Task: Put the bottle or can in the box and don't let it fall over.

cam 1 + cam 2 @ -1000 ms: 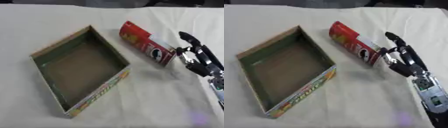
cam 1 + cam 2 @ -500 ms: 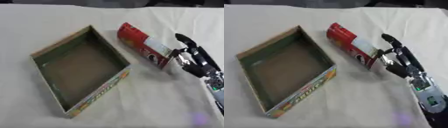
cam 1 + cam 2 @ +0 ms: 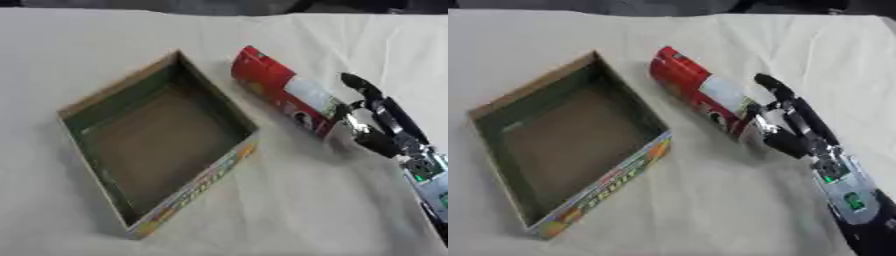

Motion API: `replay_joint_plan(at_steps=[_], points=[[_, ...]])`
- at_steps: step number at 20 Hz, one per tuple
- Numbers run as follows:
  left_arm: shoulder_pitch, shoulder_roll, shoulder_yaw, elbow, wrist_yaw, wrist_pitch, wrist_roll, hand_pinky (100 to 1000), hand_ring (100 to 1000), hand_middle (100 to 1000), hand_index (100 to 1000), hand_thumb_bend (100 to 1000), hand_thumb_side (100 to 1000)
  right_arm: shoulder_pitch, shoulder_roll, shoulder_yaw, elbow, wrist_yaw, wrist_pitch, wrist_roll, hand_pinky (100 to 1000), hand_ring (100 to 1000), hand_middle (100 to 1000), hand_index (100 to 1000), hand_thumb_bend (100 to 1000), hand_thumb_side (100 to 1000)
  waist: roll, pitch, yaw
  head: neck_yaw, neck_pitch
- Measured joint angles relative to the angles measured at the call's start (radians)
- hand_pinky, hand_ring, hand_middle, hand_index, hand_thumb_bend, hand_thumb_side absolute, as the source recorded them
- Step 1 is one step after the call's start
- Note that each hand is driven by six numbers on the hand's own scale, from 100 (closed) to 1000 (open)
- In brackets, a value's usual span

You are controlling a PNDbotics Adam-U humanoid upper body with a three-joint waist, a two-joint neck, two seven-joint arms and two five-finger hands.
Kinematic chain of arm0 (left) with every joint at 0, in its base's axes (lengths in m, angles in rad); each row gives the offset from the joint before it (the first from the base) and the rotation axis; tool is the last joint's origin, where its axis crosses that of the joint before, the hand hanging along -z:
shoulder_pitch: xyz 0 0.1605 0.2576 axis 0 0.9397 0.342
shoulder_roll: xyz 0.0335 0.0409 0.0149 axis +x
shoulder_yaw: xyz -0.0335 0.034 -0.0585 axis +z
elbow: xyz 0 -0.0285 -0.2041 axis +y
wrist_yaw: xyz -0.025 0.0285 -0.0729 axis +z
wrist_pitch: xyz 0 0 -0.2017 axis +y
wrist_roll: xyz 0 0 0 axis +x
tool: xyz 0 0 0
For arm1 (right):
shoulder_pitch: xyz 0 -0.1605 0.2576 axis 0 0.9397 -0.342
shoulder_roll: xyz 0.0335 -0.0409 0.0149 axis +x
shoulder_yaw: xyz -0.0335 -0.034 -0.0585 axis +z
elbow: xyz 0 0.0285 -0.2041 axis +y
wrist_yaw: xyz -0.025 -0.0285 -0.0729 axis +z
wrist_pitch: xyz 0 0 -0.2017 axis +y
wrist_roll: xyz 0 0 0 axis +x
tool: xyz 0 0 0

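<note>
A red can (image 3: pixel 278 91) with a white label and a silvery end lies on its side on the white cloth, to the right of the box. The cardboard box (image 3: pixel 198 186) is open at the top and empty, with a green inner wall and colourful print on its near side. My right hand (image 3: pixel 387 131) comes in from the lower right and sits at the can's silvery near end. Its thumb stretches along the can's right side and its fingers (image 3: pixel 773 141) reach to the can's end, spread rather than closed round it. My left hand shows in neither view.
A white cloth (image 3: pixel 105 45) covers the whole table, with folds at the back right. My right forearm (image 3: pixel 846 192), with green lights, crosses the lower right corner. Dark shapes run along the far edge.
My right hand has moved a little, mostly down, at the can's silvery end. The can has rolled a little to the left, and the box lies where it was.
</note>
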Motion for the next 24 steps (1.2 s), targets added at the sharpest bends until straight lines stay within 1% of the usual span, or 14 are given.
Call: replay_joint_plan(at_steps=[10, 17, 24], points=[[0.000, 0.000, 0.000, 0.000, 0.000, -0.001, -0.003, 516, 822, 1000, 819, 175, 876, 0.002, 0.001, 0.000, 0.000, 0.054, 0.000, -0.018, 725, 1000, 1000, 1000, 100, 841, 0.000, 0.000, -0.002, -0.001, 0.000], [0.000, 0.000, 0.000, 0.000, 0.001, -0.001, -0.007, 516, 821, 1000, 819, 174, 875, 0.008, 0.003, 0.006, 0.006, 0.058, -0.005, -0.013, 722, 1000, 1000, 1000, 100, 848, 0.000, 0.003, -0.002, -0.002, 0.000], [0.000, 0.000, 0.000, 0.000, 0.004, -0.001, -0.007, 516, 821, 1000, 819, 174, 875, -0.001, 0.003, 0.015, 0.016, 0.058, -0.013, 0.012, 723, 1000, 1000, 1000, 100, 864, 0.000, 0.004, 0.002, -0.002, -0.001]])
